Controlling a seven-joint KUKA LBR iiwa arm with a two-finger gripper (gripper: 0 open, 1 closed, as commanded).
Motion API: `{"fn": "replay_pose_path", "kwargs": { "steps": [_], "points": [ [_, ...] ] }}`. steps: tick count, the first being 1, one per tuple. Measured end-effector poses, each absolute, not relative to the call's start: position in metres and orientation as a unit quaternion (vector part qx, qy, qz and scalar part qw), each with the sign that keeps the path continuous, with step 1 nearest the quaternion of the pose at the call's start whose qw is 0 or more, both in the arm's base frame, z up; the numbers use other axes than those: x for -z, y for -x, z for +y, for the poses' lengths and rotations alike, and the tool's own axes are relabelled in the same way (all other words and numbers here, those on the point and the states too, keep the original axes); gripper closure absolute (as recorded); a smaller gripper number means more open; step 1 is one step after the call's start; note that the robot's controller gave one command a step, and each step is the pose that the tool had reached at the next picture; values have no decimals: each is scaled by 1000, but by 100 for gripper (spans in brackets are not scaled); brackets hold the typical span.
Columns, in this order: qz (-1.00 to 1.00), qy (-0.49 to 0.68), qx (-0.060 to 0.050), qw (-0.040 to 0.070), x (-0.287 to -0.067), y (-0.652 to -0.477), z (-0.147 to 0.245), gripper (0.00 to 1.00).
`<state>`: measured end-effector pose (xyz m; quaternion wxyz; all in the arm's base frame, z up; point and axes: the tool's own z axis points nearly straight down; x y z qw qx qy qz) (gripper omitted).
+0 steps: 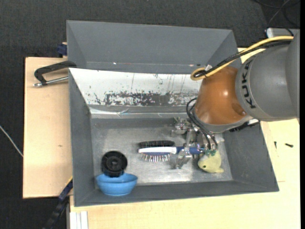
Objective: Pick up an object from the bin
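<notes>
My gripper (187, 147) hangs below the orange wrist cover, low over the right half of the bin floor. It is right at the blue handle end of a white brush (156, 153) that lies flat and points left. Black bristles run along the back side of the same brush. A small pale yellow lump (210, 163) sits on the floor just right of the gripper. The cover and cables hide the gripper's upper part.
A blue bowl (116, 183) rests in the front left corner, with a black round cap-like thing (114, 162) just behind it. The bin's sloped walls close in on all sides. The arm comes in from the right.
</notes>
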<state>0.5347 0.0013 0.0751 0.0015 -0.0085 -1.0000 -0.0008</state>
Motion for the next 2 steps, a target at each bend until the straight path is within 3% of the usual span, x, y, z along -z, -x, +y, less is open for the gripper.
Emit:
{"fn": "replay_pose_path", "kwargs": {
  "steps": [1, 2],
  "points": [
    [-1000, 8, 0, 0, -77, -535, 1, 100],
    [-1000, 11, 0, -7, -279, -537, -2, 100]
  ]
}}
